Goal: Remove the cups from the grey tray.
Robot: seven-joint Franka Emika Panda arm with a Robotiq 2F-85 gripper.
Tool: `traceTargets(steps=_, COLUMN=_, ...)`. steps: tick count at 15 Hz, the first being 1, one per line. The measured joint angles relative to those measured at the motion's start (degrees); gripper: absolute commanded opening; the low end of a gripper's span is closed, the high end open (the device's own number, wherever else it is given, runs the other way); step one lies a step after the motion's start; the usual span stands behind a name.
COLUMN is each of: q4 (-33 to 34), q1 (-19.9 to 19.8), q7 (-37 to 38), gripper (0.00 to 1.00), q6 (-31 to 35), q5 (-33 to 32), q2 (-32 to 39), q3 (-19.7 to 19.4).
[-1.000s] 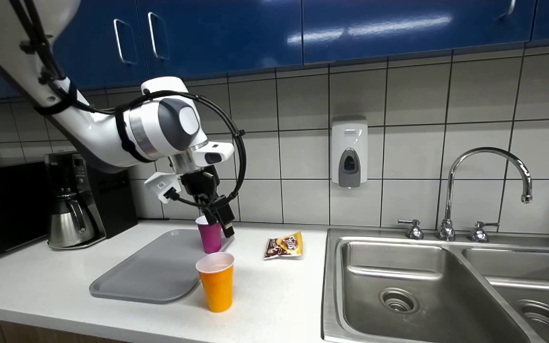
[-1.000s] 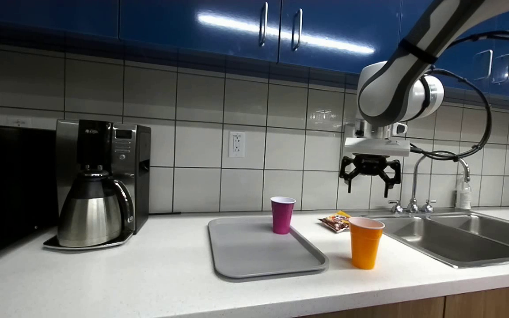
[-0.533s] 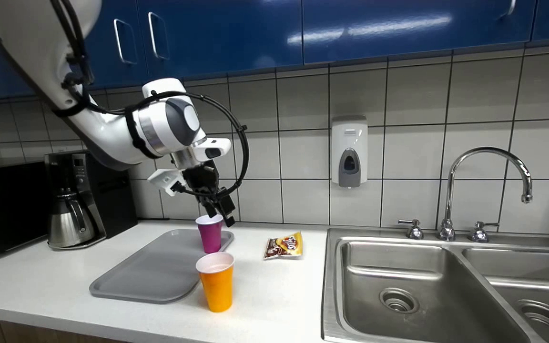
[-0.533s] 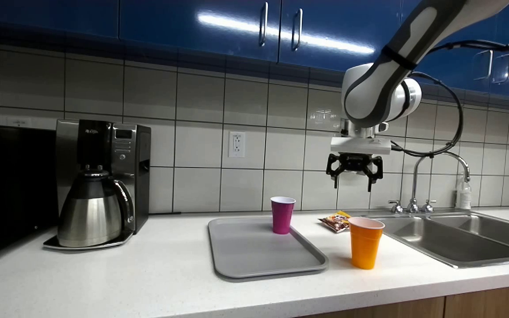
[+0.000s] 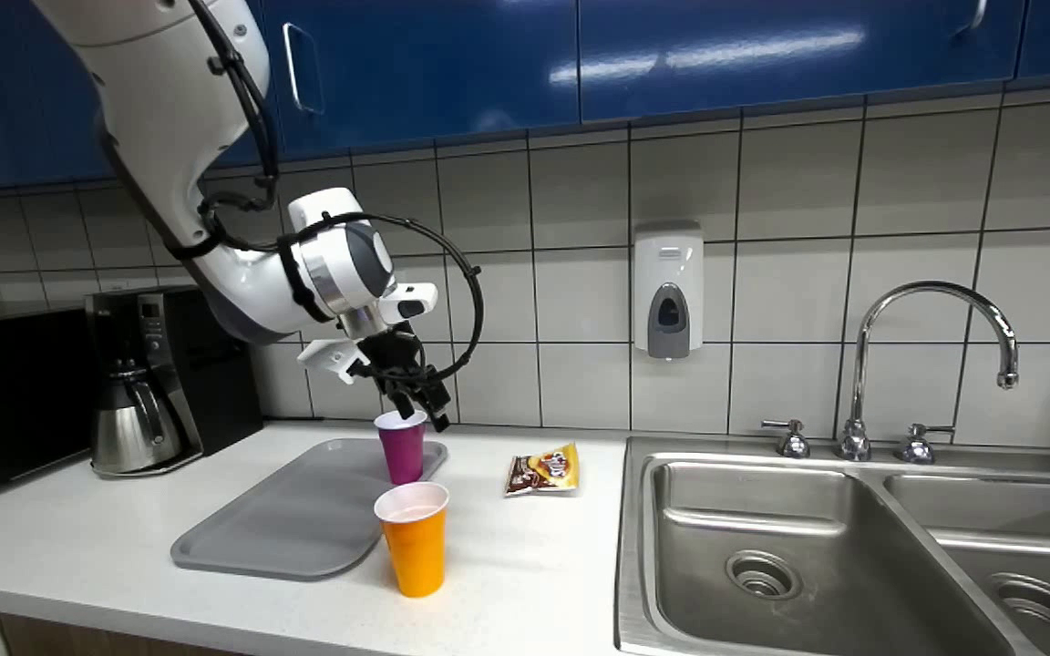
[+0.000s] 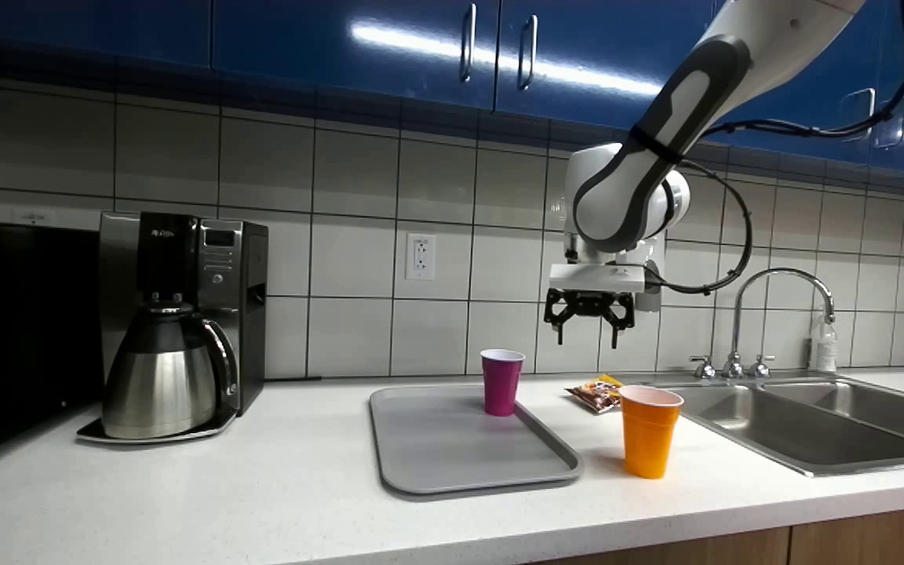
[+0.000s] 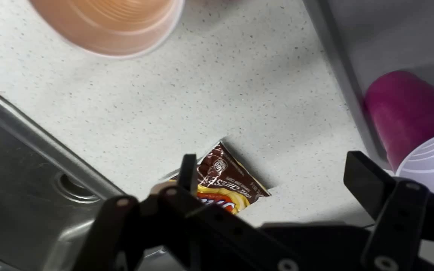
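The magenta cup [image 5: 403,458] stands upright on the back right part of the grey tray [image 5: 279,524]; both also show in an exterior view, cup [image 6: 502,386] and tray [image 6: 460,451]. The orange cup [image 5: 417,551] stands upright on the counter off the tray, just beyond its right edge [image 6: 648,438]. My gripper [image 6: 587,344] is open and empty, pointing down, above and to the right of the magenta cup. In the wrist view my open fingers [image 7: 272,165] have the magenta cup [image 7: 405,109] beyond the right finger. The orange cup [image 7: 107,34] is at the top left.
A snack bag [image 5: 543,470] lies on the counter between tray and sink; in the wrist view it [image 7: 232,177] is partly behind the left finger. The steel sink [image 5: 633,547] is at right. A coffee maker [image 6: 252,329] stands left of the tray. The tiled wall [image 6: 358,259] is behind.
My gripper has moved left in an exterior view, towards the magenta cup's side, and appears farther back towards the wall. It stays open. The cups and tray have not moved.
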Motion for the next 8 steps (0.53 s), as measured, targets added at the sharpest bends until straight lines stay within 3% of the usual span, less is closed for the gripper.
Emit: traceTargets(steps=8, q4=12.4, q1=7.6, q7=0.0, gripper=1.00, q6=0.1, q5=-0.1, q2=11.7, q3=-4.5)
